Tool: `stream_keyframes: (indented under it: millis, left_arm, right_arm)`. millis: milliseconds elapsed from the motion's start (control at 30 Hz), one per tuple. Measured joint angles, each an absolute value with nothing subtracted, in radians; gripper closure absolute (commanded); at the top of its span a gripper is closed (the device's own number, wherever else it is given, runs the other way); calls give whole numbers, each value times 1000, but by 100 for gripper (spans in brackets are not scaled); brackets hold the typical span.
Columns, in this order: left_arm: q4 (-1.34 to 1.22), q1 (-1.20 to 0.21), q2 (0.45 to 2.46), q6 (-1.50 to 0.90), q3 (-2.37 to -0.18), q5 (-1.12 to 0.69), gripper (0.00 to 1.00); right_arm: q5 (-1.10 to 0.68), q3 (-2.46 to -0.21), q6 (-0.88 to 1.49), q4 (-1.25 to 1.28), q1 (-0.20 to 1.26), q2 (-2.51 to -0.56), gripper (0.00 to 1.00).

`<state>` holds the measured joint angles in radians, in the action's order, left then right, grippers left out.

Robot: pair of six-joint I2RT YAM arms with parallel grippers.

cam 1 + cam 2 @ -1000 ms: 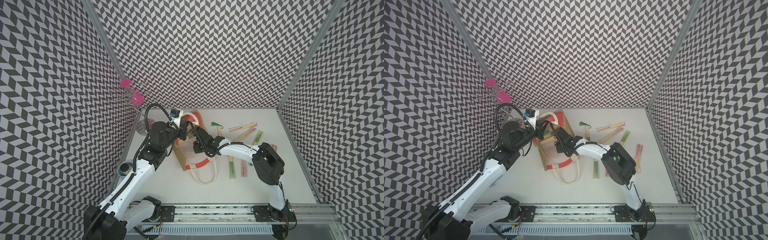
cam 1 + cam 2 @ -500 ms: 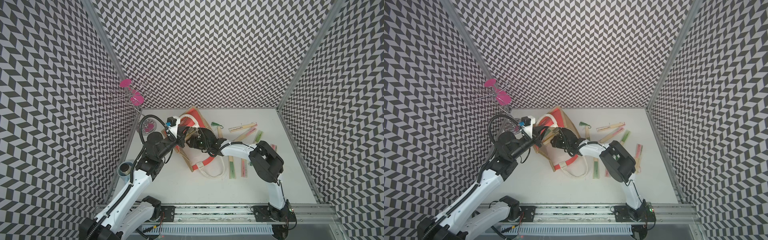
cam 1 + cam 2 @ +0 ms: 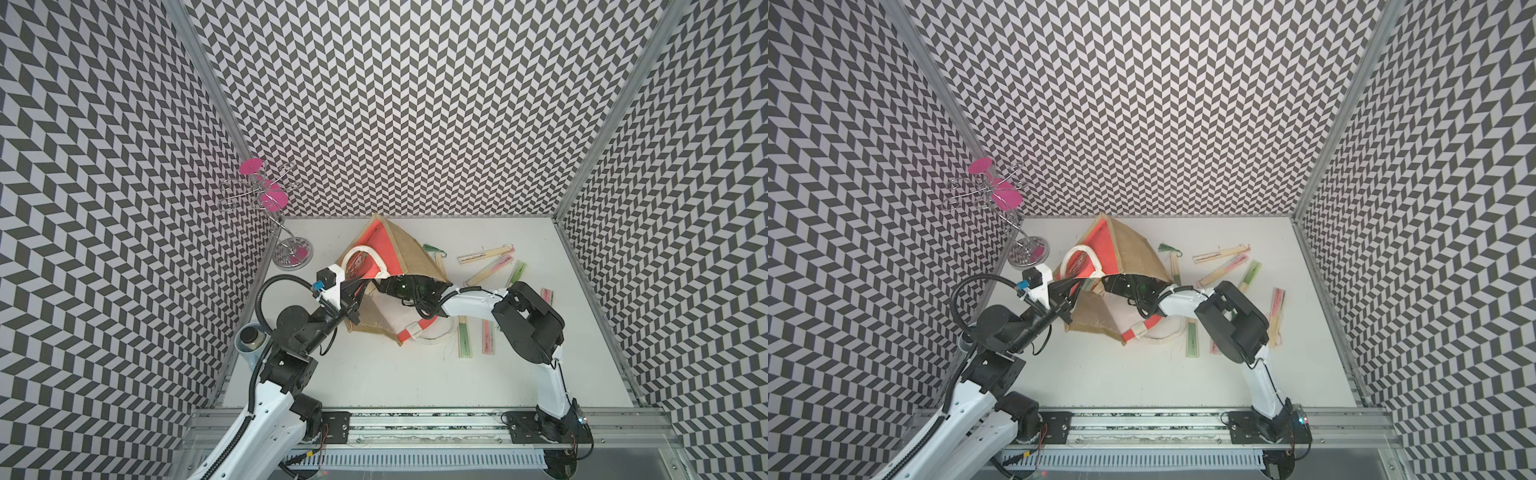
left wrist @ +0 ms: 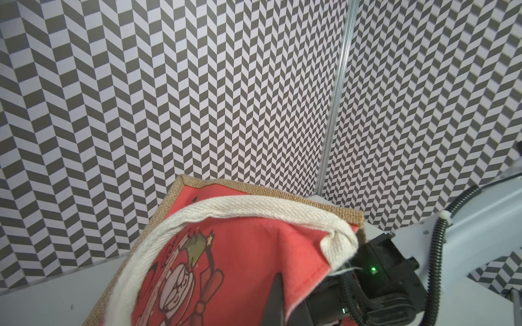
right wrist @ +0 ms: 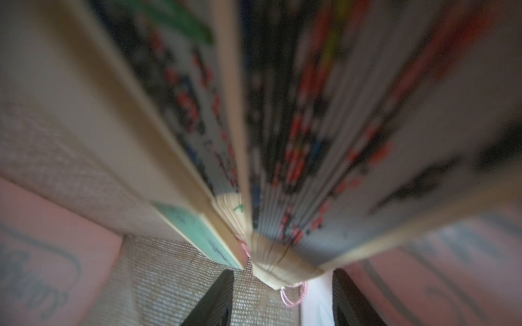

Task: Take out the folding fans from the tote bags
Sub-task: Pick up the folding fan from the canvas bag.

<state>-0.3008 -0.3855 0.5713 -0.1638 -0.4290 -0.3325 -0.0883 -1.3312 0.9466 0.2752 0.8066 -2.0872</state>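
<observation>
The bag [image 3: 415, 253] lay tipped over on the table [image 3: 374, 374], its bottom end raised and its mouth turned toward the two arms. The left gripper [image 3: 358, 291] was clamped tight on the bag's red-trimmed rim, near the white handle [image 4: 254, 209]. In the left wrist view one dark finger [image 4: 275, 299] lay against the bag's red printed panel. The right arm reached into the bag's mouth from the opposite side, so in both top views the jute wall hid its fingertips. The right wrist view showed the right gripper [image 5: 282, 304] inside the bag with its jaws standing moderately apart. The butt end of a partly spread fan sat just beyond the gap, with a strip of lining visible on either side of it. No grip on it could be made out. That fan was blurred, showing bamboo ribs, dark and red printing and a pink cord. More fans lay on the table outside the bag, on the right arm's side. One with a green tassel [image 3: 434, 249] lay just beside the bag. A loose group [image 3: 486, 254] lay farther out, and a pair [image 3: 465, 340] lay near the bag's second handle [image 3: 436, 338]. A single one [image 3: 548, 296] lay past the right arm's elbow. A wire stand [image 3: 291, 253] with pink discs stood on the bag's other side, well apart from it.
</observation>
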Motion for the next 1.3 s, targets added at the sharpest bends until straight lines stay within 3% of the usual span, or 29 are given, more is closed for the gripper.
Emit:
stream_keyframes:
  millis: [300,433,633,833,1033,1300]
  left_arm:
    - [-270,-385,427,-217,-350,-318,100]
    - [-265,-385,427,-219,-350,-312,100]
    - [-265,-385,431,-219,-350,-308,100]
    - [-265,-385,431,-223,-350,-305,100]
    - [-265,-385,434,-226,-350,-292,100]
    - [-270,-385,452,-232,-350,-274,100]
  right_arm:
    - [-65,-1345,920,282,816,-2087,51]
    - [-54,-1354,910,263,815,-2088,61]
    - [-38,-1356,901,253,815,-2088,61]
    - [-25,-1359,888,239,815,-2088,72]
    - [-27,-1354,883,240,815,-2086,73]
    - [-54,-1289,881,284,812,-2045,83]
